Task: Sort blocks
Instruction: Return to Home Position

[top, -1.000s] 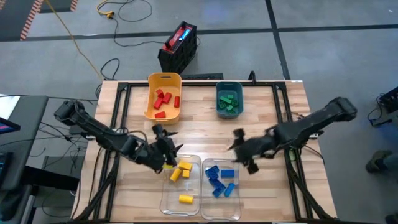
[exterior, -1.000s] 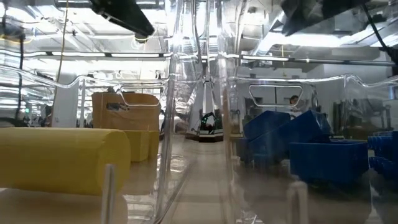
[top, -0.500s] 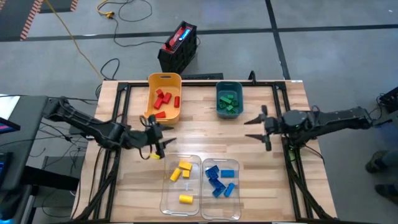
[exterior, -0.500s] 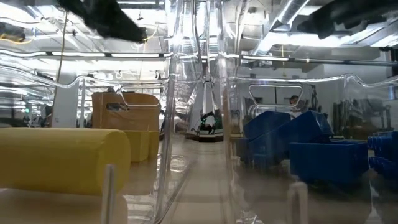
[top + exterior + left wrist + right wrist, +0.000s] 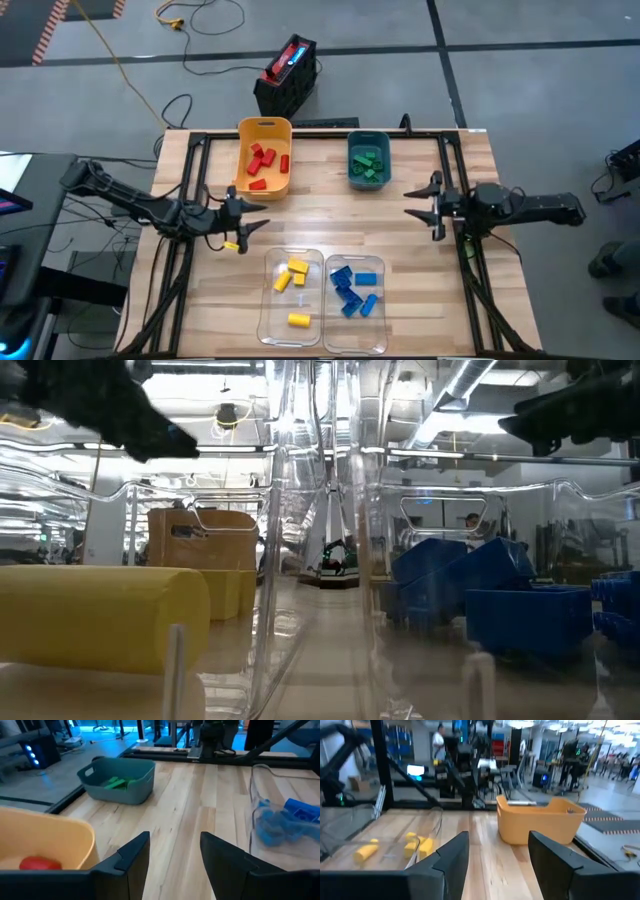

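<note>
Dark arms reach inward, low; we see left end effector (image 5: 248, 215) at nine o'clock, right end effector (image 5: 417, 204) at three, fingers apart.

Tabletop (image 5: 320, 215) lies free between my left hand (image 5: 252, 215) and right hand (image 5: 412, 203); bins (image 5: 264, 123) line its far and near edges.

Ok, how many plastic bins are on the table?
4: yellow plastic bin and teal plastic bin at the far edge; left clear plastic bin and right clear plastic bin nearer.
</note>
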Controlling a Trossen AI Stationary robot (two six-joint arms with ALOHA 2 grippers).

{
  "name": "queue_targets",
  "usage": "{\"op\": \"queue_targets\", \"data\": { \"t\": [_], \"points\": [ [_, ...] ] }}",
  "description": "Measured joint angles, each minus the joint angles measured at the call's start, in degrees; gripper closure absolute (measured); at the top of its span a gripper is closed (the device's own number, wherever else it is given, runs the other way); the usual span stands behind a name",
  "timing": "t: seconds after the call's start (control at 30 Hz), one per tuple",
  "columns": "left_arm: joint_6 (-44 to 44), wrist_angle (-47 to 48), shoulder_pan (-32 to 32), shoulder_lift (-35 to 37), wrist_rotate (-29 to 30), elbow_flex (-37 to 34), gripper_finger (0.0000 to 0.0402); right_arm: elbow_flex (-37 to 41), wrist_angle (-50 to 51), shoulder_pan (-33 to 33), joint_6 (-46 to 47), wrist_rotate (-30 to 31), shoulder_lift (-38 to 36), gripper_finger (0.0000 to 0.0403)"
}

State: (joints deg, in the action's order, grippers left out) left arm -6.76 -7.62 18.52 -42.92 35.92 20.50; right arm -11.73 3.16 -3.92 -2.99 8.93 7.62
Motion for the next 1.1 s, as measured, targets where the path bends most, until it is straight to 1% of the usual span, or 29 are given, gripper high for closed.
{"op": "queue_targets", "data": {
  "t": [0.23,0.43,0.5,0.7,0.8,0.9,1.1],
  "points": [
    [-1.43,-3.68,-0.39,8.22,-0.16,-7.54,0.0240,6.86,-7.12,0.00,-1.87,0.00,-7.61,0.0200],
    [-2.91,-3.37,-0.35,14.45,-1.46,-12.36,0.0251,9.71,-9.24,1.22,-1.96,-0.01,-7.59,0.0224],
    [-2.93,-1.81,-0.34,16.53,-2.97,-13.36,0.0255,10.61,-9.19,1.82,-1.46,-0.80,-7.53,0.0233],
    [-2.07,-0.13,-0.37,24.66,-7.18,-16.20,0.0262,11.11,-8.64,3.58,-0.01,-10.07,-7.55,0.0263],
    [-1.12,1.69,-0.37,28.58,-10.92,-16.97,0.0263,11.11,-8.49,3.74,0.68,-10.58,-7.55,0.0278],
    [-0.61,6.14,-0.34,31.77,-13.47,-17.06,0.0263,11.11,-6.09,3.50,3.32,-10.60,-7.55,0.0288],
    [0.74,11.07,-0.34,35.90,-17.50,-16.73,0.0263,11.07,-4.23,3.09,7.49,-10.56,-7.53,0.0292]
  ]
}}
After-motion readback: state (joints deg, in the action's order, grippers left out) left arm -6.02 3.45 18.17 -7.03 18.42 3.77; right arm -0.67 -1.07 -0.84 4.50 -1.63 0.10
